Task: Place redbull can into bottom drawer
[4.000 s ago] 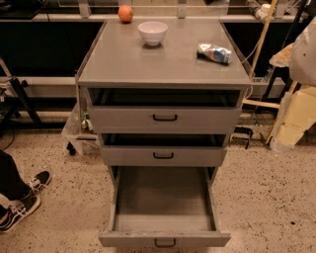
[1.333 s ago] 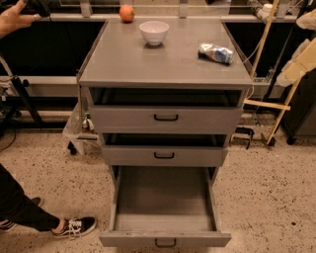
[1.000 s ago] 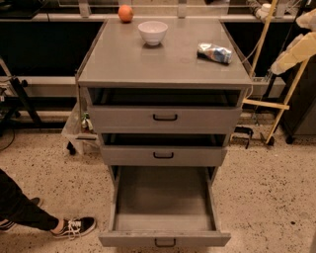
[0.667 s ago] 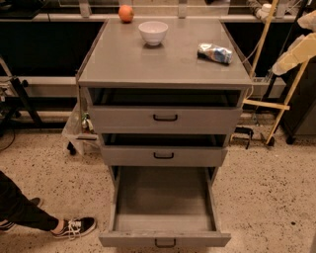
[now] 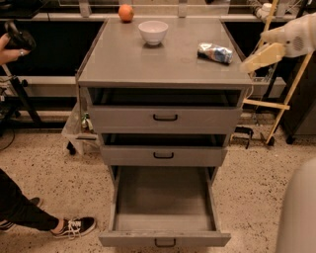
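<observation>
Cream gripper (image 5: pixel 249 64) now at the cabinet's right corner, can (image 5: pixel 215 53) untouched

Less than a second ago the gripper hung further right, well clear of the cabinet. It has since swung left on its white arm (image 5: pixel 296 35), and its tip now sits just beside the right front corner of the grey cabinet top (image 5: pixel 163 64). A person's arm (image 5: pixel 9 52) holding something black has come back into view at the upper left edge, where a moment ago nothing showed. A pale rounded shape (image 5: pixel 298 210) has also appeared at the lower right edge. The sneaker (image 5: pixel 74 226) on the speckled floor has not shifted, and neither have the things on the cabinet.

The gripper slopes down and to the left. How wide it stands cannot be told from this angle. It holds nothing and touches nothing that can be seen; it is near the can but apart from it.

The can lies on its side on the right part of the cabinet top, behind and to the left of the gripper. A white bowl (image 5: pixel 153 32) stands near the back centre, with an orange (image 5: pixel 126 12) behind it to the left. The bottom drawer (image 5: pixel 164 239) is pulled far out, its grey floor showing. The two shallower drawers (image 5: pixel 165 117) above it are each open a little.
</observation>
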Available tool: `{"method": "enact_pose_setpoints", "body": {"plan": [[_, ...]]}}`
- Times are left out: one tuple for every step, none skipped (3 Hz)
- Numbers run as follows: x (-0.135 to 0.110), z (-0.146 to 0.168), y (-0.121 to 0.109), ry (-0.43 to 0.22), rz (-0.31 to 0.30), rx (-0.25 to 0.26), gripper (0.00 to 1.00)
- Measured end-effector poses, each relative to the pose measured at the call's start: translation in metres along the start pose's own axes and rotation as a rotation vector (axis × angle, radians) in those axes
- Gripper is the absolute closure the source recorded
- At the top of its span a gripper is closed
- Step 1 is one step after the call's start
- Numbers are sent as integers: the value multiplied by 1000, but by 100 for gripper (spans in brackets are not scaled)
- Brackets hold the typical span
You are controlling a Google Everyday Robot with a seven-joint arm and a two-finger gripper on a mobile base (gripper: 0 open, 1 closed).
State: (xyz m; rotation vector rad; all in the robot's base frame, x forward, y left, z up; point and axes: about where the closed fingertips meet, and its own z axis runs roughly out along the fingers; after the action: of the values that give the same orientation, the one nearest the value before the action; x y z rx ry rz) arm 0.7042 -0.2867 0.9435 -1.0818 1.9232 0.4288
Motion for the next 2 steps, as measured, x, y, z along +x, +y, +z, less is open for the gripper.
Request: {"method": "enact_pose_setpoints", "body": {"plan": [[-28, 87, 3, -96, 10, -109, 0], [-61, 140, 0, -144, -12, -110, 0]]}}
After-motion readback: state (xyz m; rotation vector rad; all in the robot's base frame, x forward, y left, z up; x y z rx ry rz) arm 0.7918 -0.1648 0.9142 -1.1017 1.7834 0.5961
